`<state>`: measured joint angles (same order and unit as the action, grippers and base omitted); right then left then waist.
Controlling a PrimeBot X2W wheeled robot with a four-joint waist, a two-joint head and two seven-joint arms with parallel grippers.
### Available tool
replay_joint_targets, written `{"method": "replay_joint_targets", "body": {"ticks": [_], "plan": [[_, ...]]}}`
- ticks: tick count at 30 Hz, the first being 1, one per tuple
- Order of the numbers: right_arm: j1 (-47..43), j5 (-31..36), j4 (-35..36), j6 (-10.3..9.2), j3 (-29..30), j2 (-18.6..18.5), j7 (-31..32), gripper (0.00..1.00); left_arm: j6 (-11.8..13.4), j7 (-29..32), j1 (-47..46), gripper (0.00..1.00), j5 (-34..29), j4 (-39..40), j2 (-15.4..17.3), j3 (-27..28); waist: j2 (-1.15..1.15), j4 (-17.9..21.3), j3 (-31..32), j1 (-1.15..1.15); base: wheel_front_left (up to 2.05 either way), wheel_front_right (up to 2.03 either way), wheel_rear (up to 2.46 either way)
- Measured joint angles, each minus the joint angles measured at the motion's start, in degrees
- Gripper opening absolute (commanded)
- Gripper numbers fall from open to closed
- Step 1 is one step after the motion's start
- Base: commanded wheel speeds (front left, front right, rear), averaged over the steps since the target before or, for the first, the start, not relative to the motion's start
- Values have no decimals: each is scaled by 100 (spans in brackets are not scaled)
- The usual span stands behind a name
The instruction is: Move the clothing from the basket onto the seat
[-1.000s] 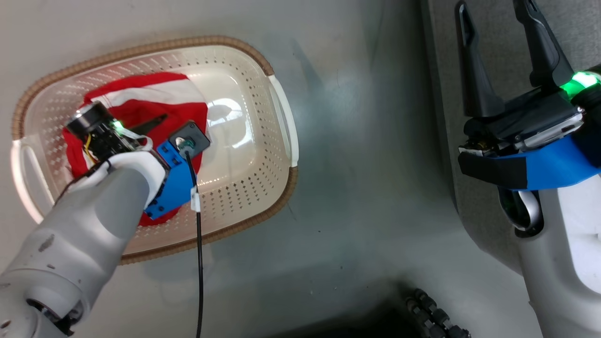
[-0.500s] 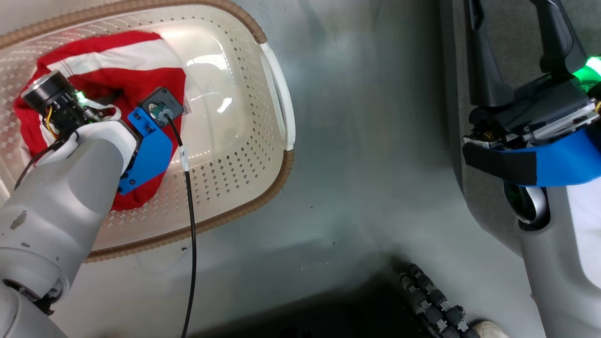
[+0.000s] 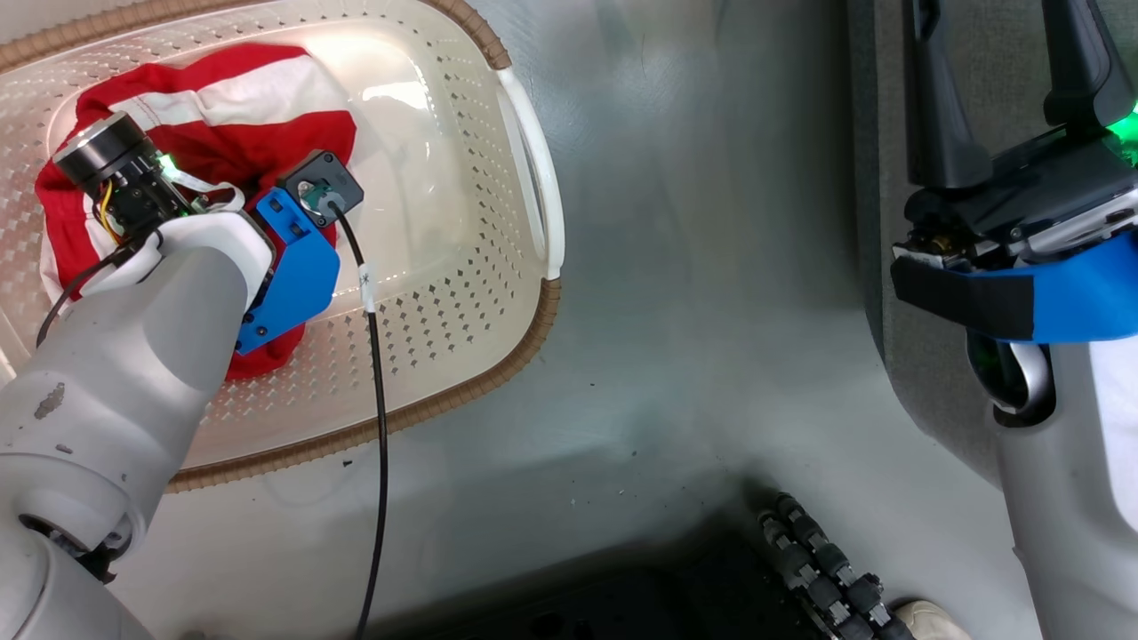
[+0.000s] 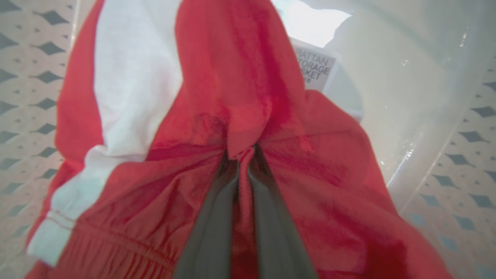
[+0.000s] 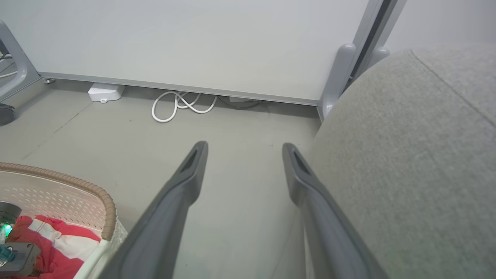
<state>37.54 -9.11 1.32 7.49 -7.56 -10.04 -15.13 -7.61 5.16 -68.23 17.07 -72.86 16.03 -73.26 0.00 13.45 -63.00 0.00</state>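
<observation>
While my left gripper is pinching a fold of the red garment with white trim tightly, down inside the cream laundry basket, my right gripper is hanging with fingers spread wide and empty, by the edge of the grey sofa seat.

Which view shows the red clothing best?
The left wrist view: the red clothing shows close, a fold pinched in the shut left pincer. The head view shows it in the basket, partly behind the left arm; the right wrist view, one corner.
</observation>
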Motion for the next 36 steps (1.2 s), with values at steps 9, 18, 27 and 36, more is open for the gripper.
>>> {"method": "replay_joint_targets", "body": {"ticks": [9,18,27,36], "plan": [[30,42,-42,0,135,-31,0,100,44,-417,34,0,279,-43,-274,163,0,-118,262,0,0,0,0],[-259,59,-119,0,391,-161,0,100,151,-1385,224,0,753,55,-842,552,0,-409,852,0,0,0,0],[-660,102,-260,0,603,-288,0,100,170,-1975,539,0,1117,312,-1136,846,0,-748,1709,0,0,0,0],[-1206,141,-448,0,719,-314,0,100,420,-2016,1045,0,1205,1727,-1006,1537,0,-1044,2770,0,0,0,0]]}}
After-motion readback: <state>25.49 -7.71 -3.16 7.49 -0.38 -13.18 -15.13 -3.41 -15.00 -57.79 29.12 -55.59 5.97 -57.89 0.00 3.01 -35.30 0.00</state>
